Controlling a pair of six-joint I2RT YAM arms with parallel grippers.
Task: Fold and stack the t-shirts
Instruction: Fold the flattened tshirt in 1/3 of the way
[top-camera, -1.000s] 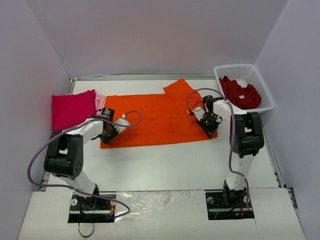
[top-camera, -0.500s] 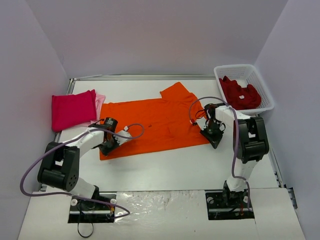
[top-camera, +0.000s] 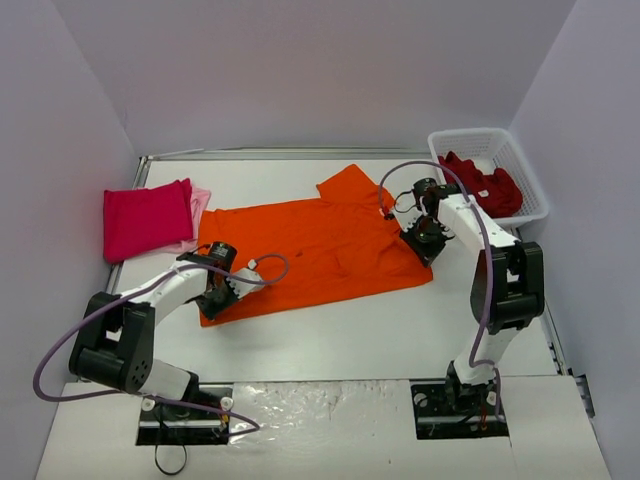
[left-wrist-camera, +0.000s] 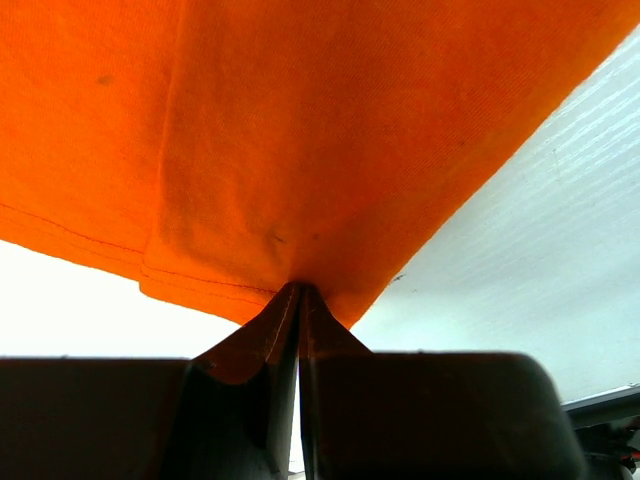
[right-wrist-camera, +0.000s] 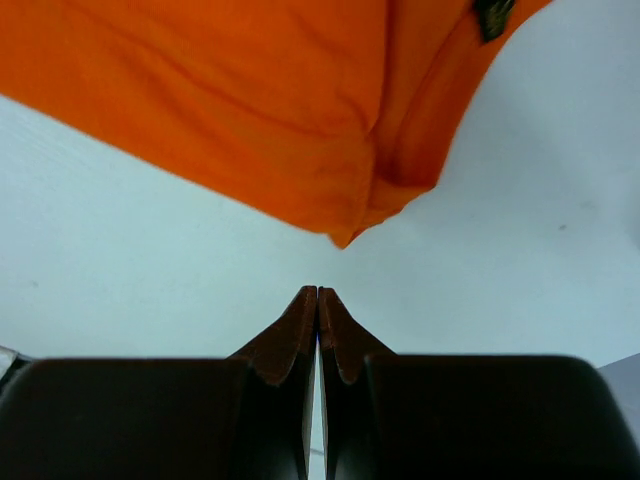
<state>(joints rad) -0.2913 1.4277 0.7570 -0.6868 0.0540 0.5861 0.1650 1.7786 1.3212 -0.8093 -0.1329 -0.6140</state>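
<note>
Orange t-shirt (left-wrist-camera: 300, 130) corner seems pinched in left claw (left-wrist-camera: 299, 296).

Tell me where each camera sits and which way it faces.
Top external: high and behind, looking down on the table; left arm and right arm in view.
Left wrist: low, facing the orange t-shirt; left gripper shut, pinching its edge.
Right wrist: facing the same shirt's corner; right gripper shut, short of it.
All three share the orange t-shirt.

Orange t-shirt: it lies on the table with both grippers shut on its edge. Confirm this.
Not quite. Only the left gripper is shut on the orange t-shirt. The right gripper is shut too, but on nothing: the right wrist view shows the shirt's corner lying clear of its fingertips.
</note>
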